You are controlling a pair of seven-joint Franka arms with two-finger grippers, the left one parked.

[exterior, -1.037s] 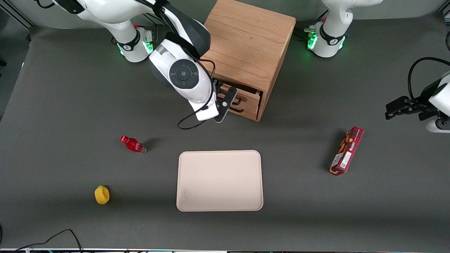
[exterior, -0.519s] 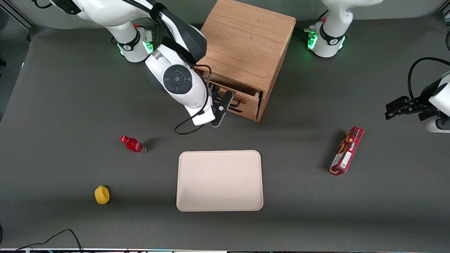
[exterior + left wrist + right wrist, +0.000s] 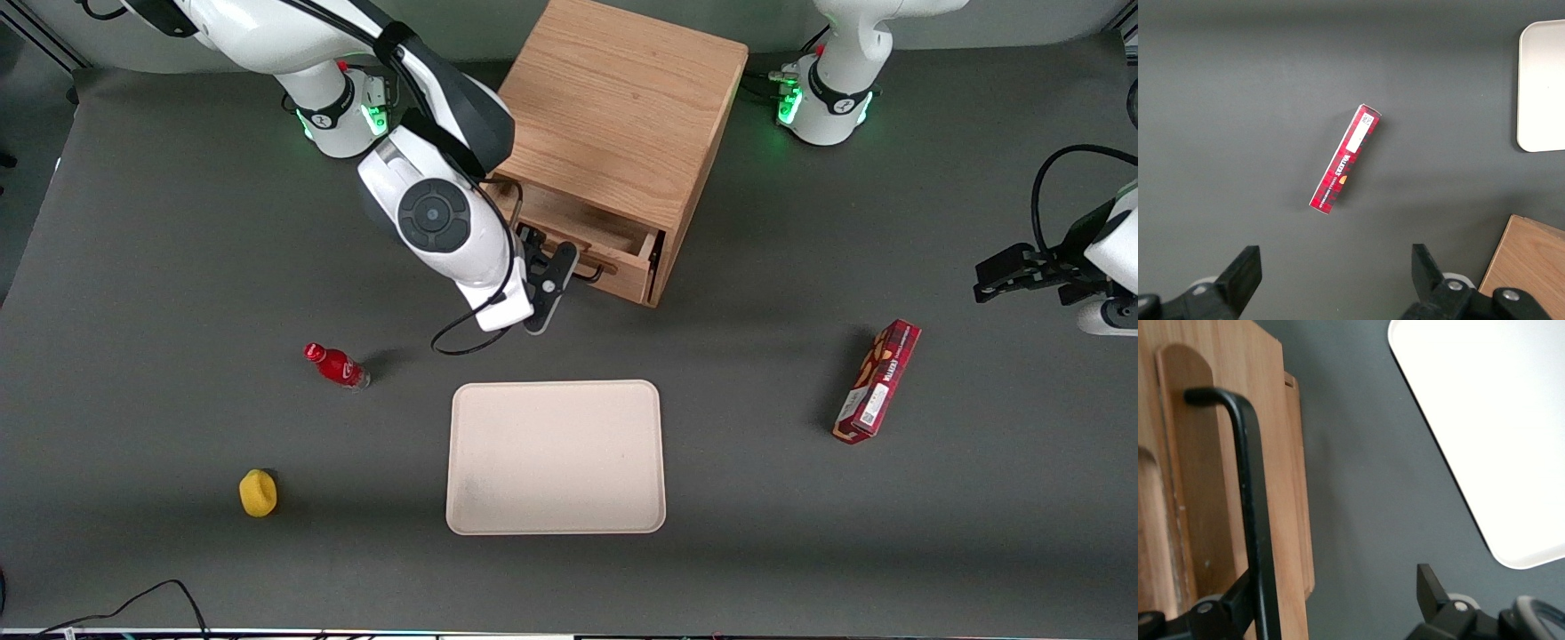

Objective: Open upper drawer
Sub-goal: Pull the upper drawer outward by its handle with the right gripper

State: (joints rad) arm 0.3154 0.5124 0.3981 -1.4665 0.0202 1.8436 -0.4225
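Since one second ago: the upper drawer (image 3: 594, 247) stands farther out of the cabinet (image 3: 622, 133), with more of its bare inside showing, and the gripper (image 3: 569, 267) has drawn back with it toward the front camera and the working arm's end of the table.
Upper drawer: partly pulled out of the cabinet front, its black handle (image 3: 1253, 507) lying along its face.
Gripper: at the drawer front, hooked over the handle.
Jaws: set wide apart; the handle bar runs against one finger (image 3: 1238, 603), while the other finger (image 3: 1431, 587) hangs free over the grey table (image 3: 800, 533).
Lower drawer: its edge (image 3: 1298, 487) shows just beneath the upper front.
Tray (image 3: 556, 458): cream, flat on the table, nearer the front camera than the cabinet.
Red box (image 3: 877, 380): toward the parked arm's end; white lettering and a white label show, too small to read.
Red bottle (image 3: 336, 365): toward the working arm's end, label unreadable.
Yellow object (image 3: 258, 492): nearer the front camera than the bottle.
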